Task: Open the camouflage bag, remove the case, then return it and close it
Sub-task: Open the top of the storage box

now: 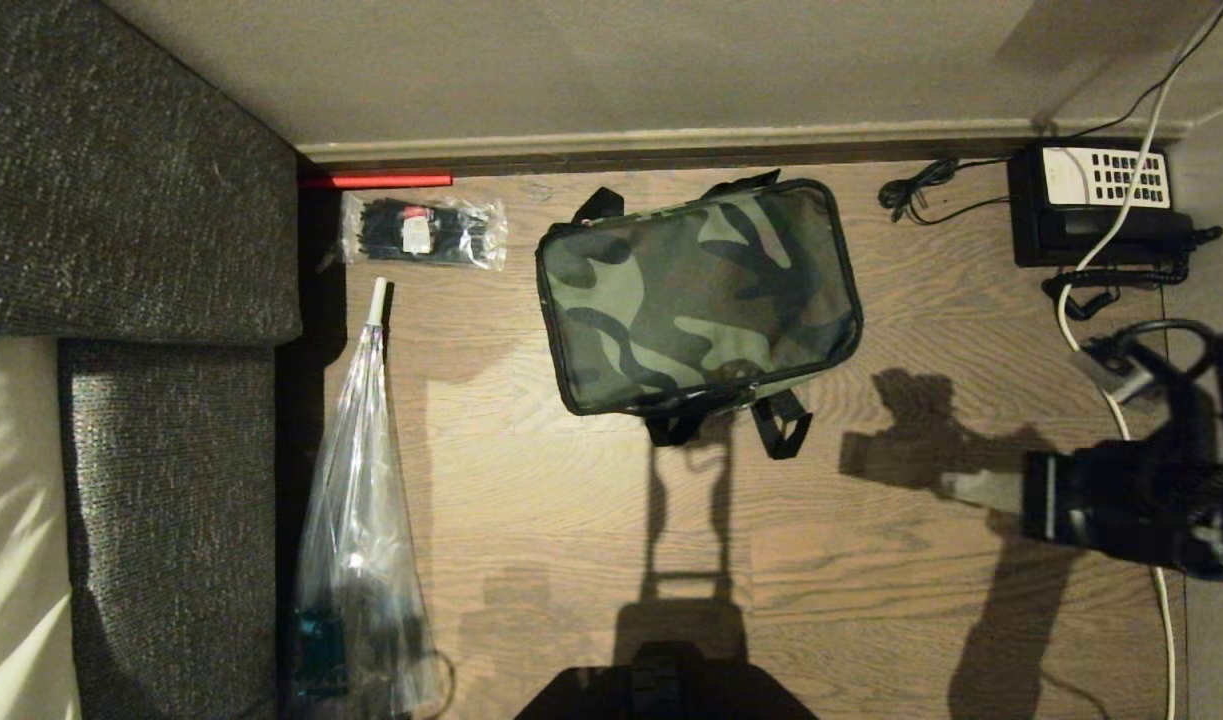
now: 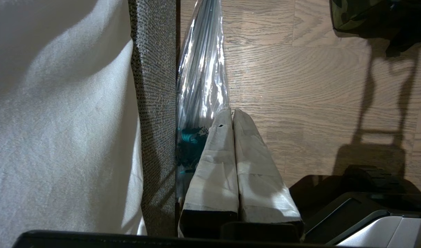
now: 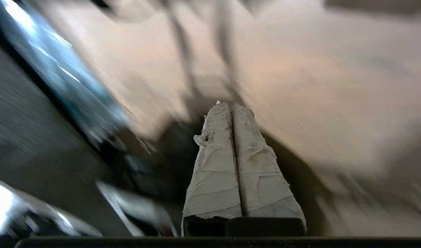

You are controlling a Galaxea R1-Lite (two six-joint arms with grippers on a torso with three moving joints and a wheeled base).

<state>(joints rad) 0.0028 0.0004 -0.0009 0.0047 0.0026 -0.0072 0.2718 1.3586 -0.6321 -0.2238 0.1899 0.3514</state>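
Along the left edge of the wooden floor (image 1: 591, 520), against the dark grey woven sofa (image 1: 131, 200), lay a folded clear-plastic umbrella (image 1: 356, 520) and a clear packet of black ties (image 1: 423, 232), and there the left gripper (image 2: 232, 112) hung parked beside the umbrella with its taped jaws pressed together on nothing. In the middle of the floor near the skirting board sat the soft rectangular camouflage bag (image 1: 699, 295), its lid flat and apparently zipped, so nothing of the task looked begun and the case was unseen, presumably inside. Near the floor's right edge, below the black telephone with a white keypad (image 1: 1096, 205), the right gripper (image 3: 232, 105) was well apart from the bag, jaws together and empty.
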